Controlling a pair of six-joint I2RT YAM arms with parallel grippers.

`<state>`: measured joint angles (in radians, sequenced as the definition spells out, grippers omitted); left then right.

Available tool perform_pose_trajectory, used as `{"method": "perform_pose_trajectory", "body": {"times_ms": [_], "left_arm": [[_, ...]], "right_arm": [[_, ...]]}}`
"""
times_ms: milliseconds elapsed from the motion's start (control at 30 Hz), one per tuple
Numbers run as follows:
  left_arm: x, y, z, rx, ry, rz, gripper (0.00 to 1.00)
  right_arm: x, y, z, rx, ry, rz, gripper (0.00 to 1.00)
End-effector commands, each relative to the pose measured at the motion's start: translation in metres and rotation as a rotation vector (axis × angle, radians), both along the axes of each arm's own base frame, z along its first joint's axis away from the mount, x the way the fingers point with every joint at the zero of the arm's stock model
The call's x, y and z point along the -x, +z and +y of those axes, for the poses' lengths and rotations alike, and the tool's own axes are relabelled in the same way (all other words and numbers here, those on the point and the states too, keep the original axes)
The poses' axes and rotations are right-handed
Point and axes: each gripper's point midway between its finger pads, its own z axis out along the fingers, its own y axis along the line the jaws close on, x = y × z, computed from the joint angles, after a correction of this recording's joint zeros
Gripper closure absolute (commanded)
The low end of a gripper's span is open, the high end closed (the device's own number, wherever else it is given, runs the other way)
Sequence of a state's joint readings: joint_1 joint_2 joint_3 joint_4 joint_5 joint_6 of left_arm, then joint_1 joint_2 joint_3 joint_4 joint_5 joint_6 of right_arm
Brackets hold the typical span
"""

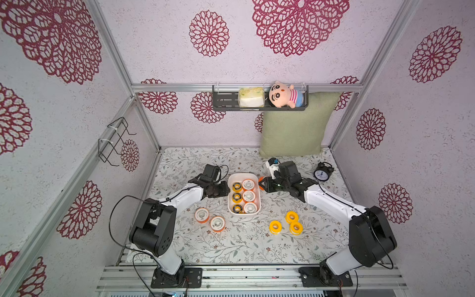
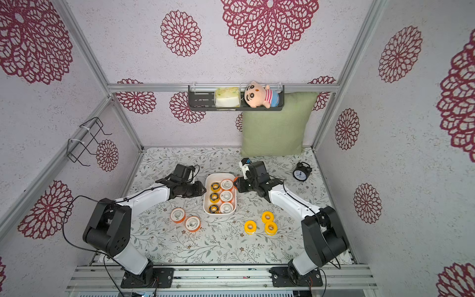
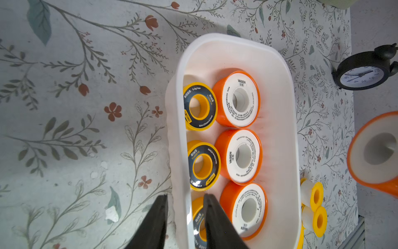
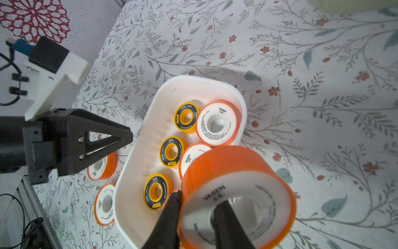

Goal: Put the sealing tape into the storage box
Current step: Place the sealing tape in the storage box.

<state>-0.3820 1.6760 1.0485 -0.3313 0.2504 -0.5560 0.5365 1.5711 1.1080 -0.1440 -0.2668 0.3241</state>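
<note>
Twelve rolls of sealing tape are sharing a floral tablecloth with me, inside walls that are wearing crimson rosettes. A green cushion is leaning at the back, and an alarm clock is standing near my right arm. Six rolls are lying in the storage box, two orange rolls are resting to its left and three yellow rolls to its right. My left gripper is straddling the box's left wall, fingers slightly apart; whether they are pinching it I cannot tell. My right gripper is clamping another orange roll, one finger in its hole, just outside the box's right wall
</note>
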Motion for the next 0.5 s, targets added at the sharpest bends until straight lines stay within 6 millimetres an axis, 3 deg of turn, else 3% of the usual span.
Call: {"method": "perform_pose_trajectory", "body": {"times_ms": [0, 233, 467], "left_arm": [[-0.008, 0.003, -0.007, 0.012, -0.012, -0.027, 0.70], [-0.008, -0.004, -0.010, 0.017, -0.024, -0.009, 0.78], [-0.006, -0.007, -0.013, 0.028, -0.034, 0.003, 0.83]], "right_arm": [[0.000, 0.000, 0.014, 0.042, 0.053, 0.001, 0.78], [-0.010, -0.011, 0.042, 0.122, 0.105, 0.016, 0.78], [-0.023, -0.026, 0.057, 0.218, 0.110, 0.033, 0.78]]}}
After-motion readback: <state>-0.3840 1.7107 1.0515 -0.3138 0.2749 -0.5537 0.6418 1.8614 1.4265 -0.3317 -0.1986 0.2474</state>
